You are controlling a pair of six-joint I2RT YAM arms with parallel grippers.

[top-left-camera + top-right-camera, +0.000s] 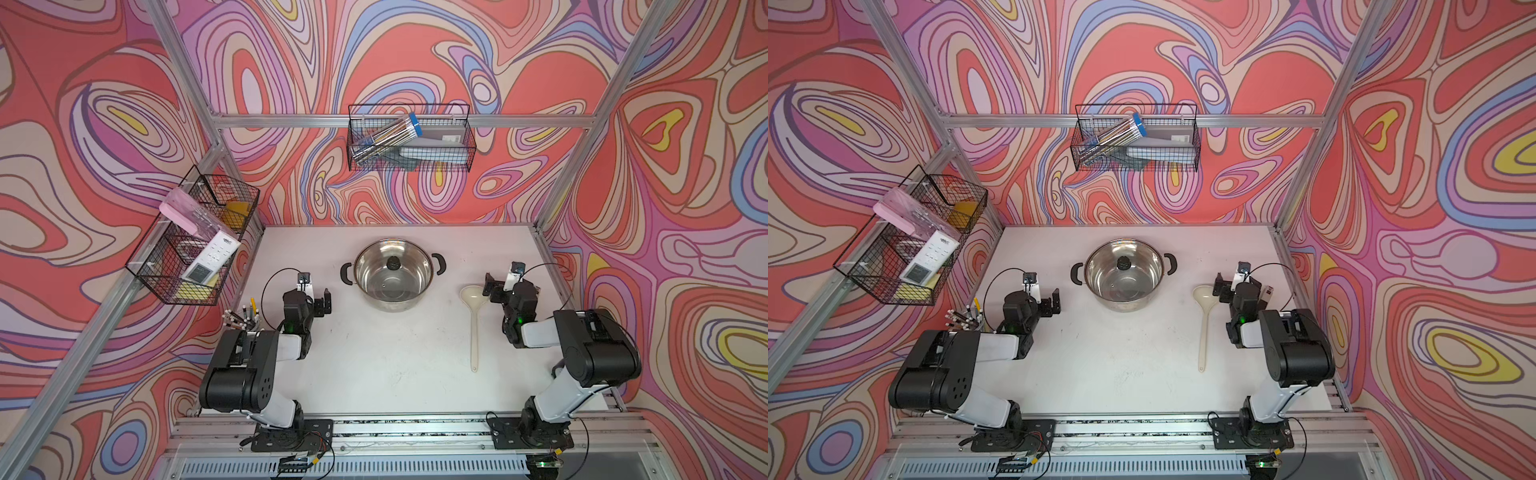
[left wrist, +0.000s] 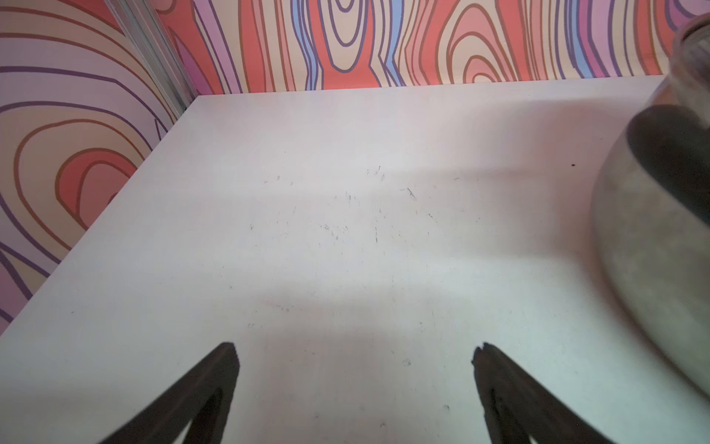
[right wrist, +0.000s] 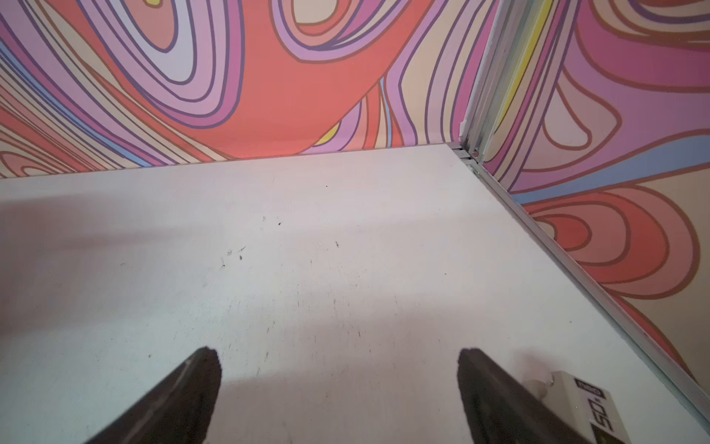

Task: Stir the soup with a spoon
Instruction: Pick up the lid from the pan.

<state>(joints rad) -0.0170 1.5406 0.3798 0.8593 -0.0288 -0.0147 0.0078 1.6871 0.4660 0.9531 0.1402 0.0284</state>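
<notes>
**Spoon on table, just beside right gripper**

Spoon: cream-beige ladle, lying flat, unheld. The bowl sits level with the right gripper's fingers, on the side facing the left gripper. The handle runs back alongside that arm toward its base.

Right gripper: fingers spread wide, nothing between them. Its wrist view shows both tips over bare table.

Left gripper: likewise spread wide and empty, well apart from the spoon.

Writing:
- White block, just beside the right gripper's outer finger: black panel with pale characters reading like "50"; the rest is cut off.
- Remote in the side basket: small dark mark near its top, too small to read.
- Grey box in the rear basket: pale label, unreadable.

Surroundings:
- Steel pot, with black side handles and a black knob at its centre, stands between the two grippers and a little ahead of them. It is apart from the spoon's bowl. Its wall and one handle fill an edge of the left wrist view.
- Pens, white-tipped, stand in a cup behind the left gripper, on that arm's outer side.
- The side basket also holds a pink-capped clear case.
- The rear basket also holds a blue-capped tube of sticks.
</notes>
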